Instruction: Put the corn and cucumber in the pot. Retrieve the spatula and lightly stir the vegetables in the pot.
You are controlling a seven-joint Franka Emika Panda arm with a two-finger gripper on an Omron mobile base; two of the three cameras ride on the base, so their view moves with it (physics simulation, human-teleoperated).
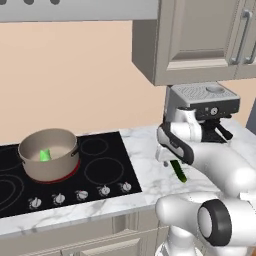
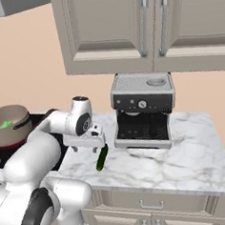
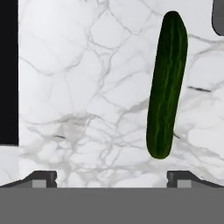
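The wide-open hand (image 3: 112,177) is best shifted over the long dark green cucumber (image 3: 166,85) on the white marble counter (image 3: 87,87), then lowered across its middle.

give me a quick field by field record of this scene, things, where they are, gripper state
setting: kitchen counter of white marble, black cooktop at its left
pot: pot on a cooktop burner, something bright green inside
cucumber: long dark green cucumber lying flat on the marble, free of the gripper
gripper: gripper open, hovering over the marble with the cucumber ahead of its right fingertip
coffee machine: coffee machine at the back of the counter under the wall cabinets
task state: cucumber not yet in the pot
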